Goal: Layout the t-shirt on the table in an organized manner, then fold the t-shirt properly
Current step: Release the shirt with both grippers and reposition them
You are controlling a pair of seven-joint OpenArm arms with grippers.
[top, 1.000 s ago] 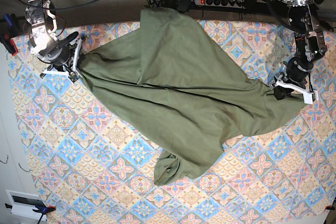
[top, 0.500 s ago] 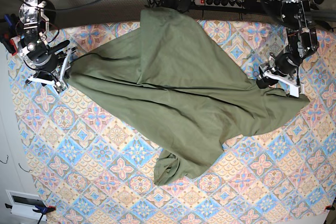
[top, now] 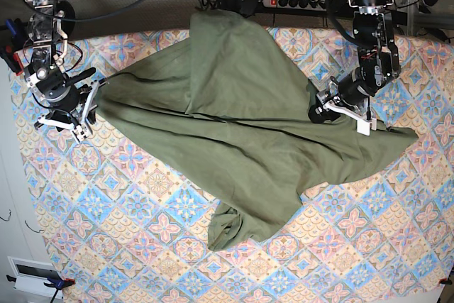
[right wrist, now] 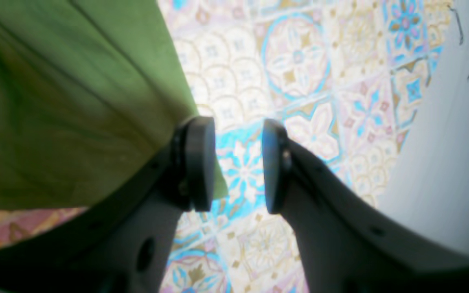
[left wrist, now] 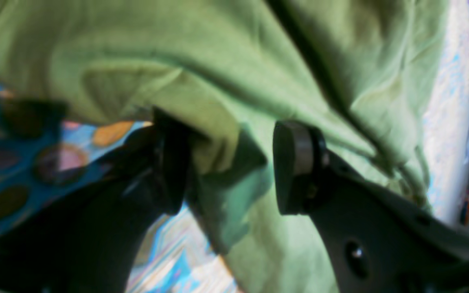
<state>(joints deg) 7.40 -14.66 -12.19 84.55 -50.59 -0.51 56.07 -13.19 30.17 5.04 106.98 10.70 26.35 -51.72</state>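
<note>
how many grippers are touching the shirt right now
1, possibly 2: the left gripper has the t-shirt fabric between its open jaws; the right gripper, open, sits at the shirt's edge.

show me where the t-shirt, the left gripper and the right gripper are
t-shirt (top: 241, 133): base view, middle of the green fabric.
left gripper (left wrist: 230, 167): left wrist view, gap between its open fingertips, over cloth.
right gripper (right wrist: 238, 162): right wrist view, gap between its open fingertips, over bare tablecloth.

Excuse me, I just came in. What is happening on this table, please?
A two-armed robot is laying out an olive-green t-shirt on the patterned table. Both grippers are open. The right gripper sits at one edge of the shirt with only tablecloth between its jaws; the left gripper is over the cloth at the other side. The shirt is spread but wrinkled, not folded.
</note>
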